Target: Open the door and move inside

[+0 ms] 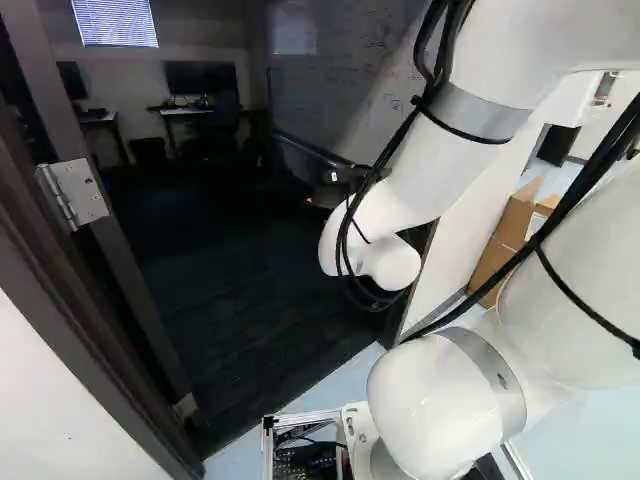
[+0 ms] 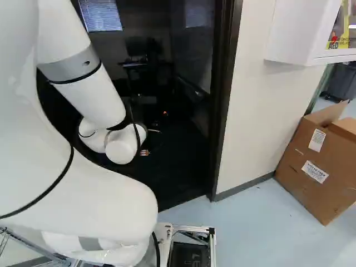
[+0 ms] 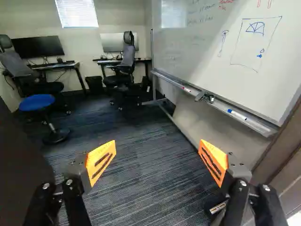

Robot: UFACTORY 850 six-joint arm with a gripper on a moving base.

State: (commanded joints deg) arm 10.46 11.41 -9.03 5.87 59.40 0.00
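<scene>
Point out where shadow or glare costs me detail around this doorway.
Left base view: room floor nearly black, arm glaring white. Right base view: room interior just as dark, outer floor bright. Wrist view: room well lit, carpet texture readable, but whiteboard mirrors the bright window.

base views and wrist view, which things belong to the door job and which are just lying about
For the job:
- gripper
- door frame
- hinge
- carpet inside

Just about:
- cardboard box
- whiteboard
- blue stool
- desk chairs
- monitors
</scene>
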